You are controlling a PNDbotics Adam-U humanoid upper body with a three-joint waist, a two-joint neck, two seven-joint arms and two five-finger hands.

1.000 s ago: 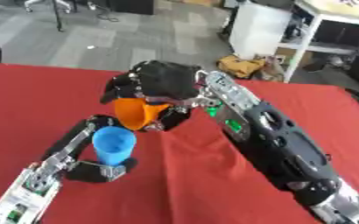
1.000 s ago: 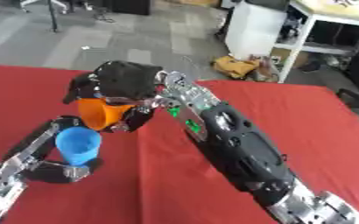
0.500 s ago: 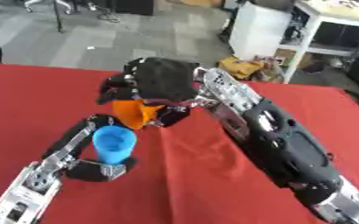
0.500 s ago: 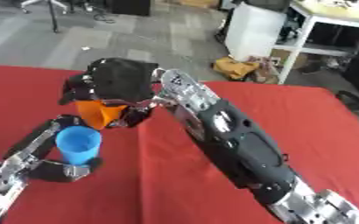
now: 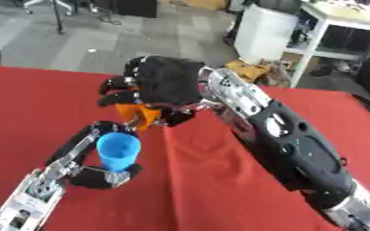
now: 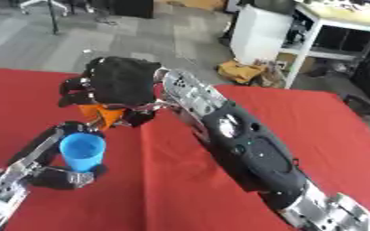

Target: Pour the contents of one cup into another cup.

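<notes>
Now, right hand (image 5: 168,83): fingers curled round the orange cup (image 5: 138,113), held above the red bench (image 5: 219,180).
Orange cup: mostly hidden under that hand, just above and beyond the blue cup (image 5: 118,150).
Left hand (image 5: 101,173): closed around the blue cup's base, cup upright, mouth open.

1. The right hand (image 5: 166,85) reaches in from the lower right across the red worktop (image 5: 219,180), its fingers (image 5: 118,83) curled round an orange cup (image 5: 138,114).
2. The orange cup is held above and just behind a blue cup (image 5: 118,151), mostly hidden under the hand.
3. The left hand (image 5: 101,173) holds the blue cup upright from below, its open mouth facing up.
4. Behind the worktop lie a grey floor (image 5: 70,40) and a white cabinet (image 5: 267,31).
</notes>
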